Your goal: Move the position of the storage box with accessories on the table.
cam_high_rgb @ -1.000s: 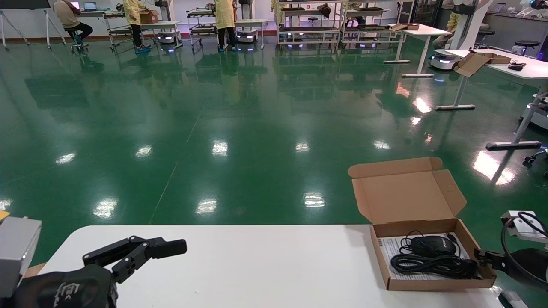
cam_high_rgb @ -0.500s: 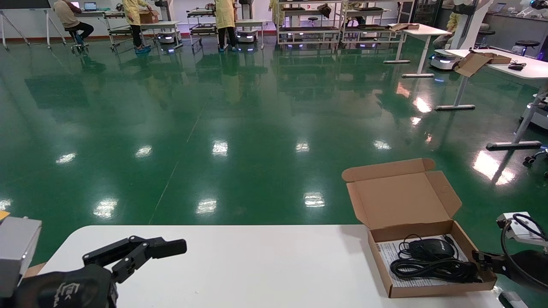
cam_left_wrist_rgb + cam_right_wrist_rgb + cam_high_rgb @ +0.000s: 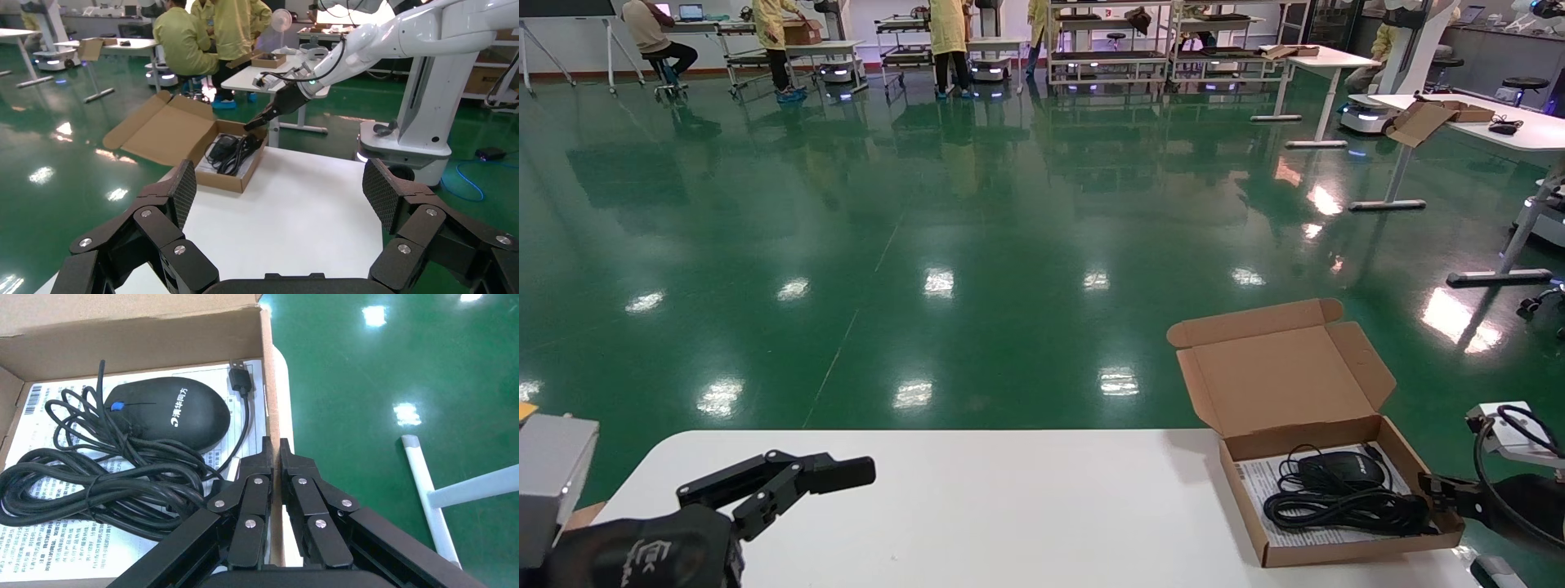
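Observation:
The storage box (image 3: 1361,551), shallow brown cardboard with its flap lid (image 3: 1287,376) standing open, sits at the right end of the white table (image 3: 1009,506). Inside lie a black mouse (image 3: 1340,469), its coiled cable (image 3: 1344,508) and a white printed sheet (image 3: 1258,482). My right gripper (image 3: 1430,487) is shut on the box's right wall (image 3: 267,386); in the right wrist view the gripper (image 3: 273,447) pinches that wall beside the mouse (image 3: 168,413). My left gripper (image 3: 281,190) is open and empty over the table's left end, far from the box (image 3: 223,180).
The box stands close to the table's far edge and right end, with green floor (image 3: 977,310) beyond. Another white desk (image 3: 1524,131) with a cardboard box stands far off at the right. People and racks are at the back of the hall.
The box has stayed in about the same place on the table, held by my right gripper, which has hardly moved. The left arm has not moved.

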Robot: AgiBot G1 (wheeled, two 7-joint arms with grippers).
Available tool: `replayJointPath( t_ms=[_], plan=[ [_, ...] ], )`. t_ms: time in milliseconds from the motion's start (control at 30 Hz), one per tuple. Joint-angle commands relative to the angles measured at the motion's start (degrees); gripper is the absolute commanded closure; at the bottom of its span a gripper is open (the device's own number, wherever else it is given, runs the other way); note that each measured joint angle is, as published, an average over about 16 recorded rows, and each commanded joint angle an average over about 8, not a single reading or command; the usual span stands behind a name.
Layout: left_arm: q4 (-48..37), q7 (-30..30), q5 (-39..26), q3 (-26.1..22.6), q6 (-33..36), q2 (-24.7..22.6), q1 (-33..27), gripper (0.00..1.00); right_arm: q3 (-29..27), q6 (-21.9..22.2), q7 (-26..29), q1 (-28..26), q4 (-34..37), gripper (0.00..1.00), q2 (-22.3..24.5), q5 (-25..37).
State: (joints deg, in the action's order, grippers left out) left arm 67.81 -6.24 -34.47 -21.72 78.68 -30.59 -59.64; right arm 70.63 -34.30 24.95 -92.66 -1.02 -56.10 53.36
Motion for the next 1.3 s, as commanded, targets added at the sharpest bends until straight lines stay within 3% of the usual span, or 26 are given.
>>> replayJointPath(
  t_ms=[33, 133, 367, 400, 433, 900, 1300],
  plan=[
    [0.0, 0.0, 0.0, 0.0, 0.0, 0.0, 0.0, 0.0, -0.21, 0.14, -0.23, 0.24, 0.17, 1.0, 0.06, -0.29],
    [0.0, 0.0, 0.0, 0.0, 0.0, 0.0, 0.0, 0.0, -0.53, 0.45, -0.71, 0.86, 0.21, 0.98, 0.08, -0.75],
    [0.0, 0.0, 0.0, 0.0, 0.0, 0.0, 0.0, 0.0, -1.03, 0.97, -1.66, 1.92, 0.37, 0.14, 0.01, -1.44],
    [0.0, 0.0, 0.0, 0.0, 0.0, 0.0, 0.0, 0.0, -1.06, 1.0, -1.76, 2.0, 0.39, 0.04, 0.0, -1.49],
    [0.0, 0.0, 0.0, 0.0, 0.0, 0.0, 0.0, 0.0, -1.09, 1.03, -1.88, 2.06, 0.4, 0.01, -0.01, -1.53],
    [0.0, 0.0, 0.0, 0.0, 0.0, 0.0, 0.0, 0.0, -1.41, 1.93, -5.85, 2.54, -0.09, 0.0, 0.97, -1.92],
    [0.0, 0.0, 0.0, 0.0, 0.0, 0.0, 0.0, 0.0, -5.28, 1.38, -8.88, 1.21, -1.81, 0.0, 1.79, -7.32]
  ],
)
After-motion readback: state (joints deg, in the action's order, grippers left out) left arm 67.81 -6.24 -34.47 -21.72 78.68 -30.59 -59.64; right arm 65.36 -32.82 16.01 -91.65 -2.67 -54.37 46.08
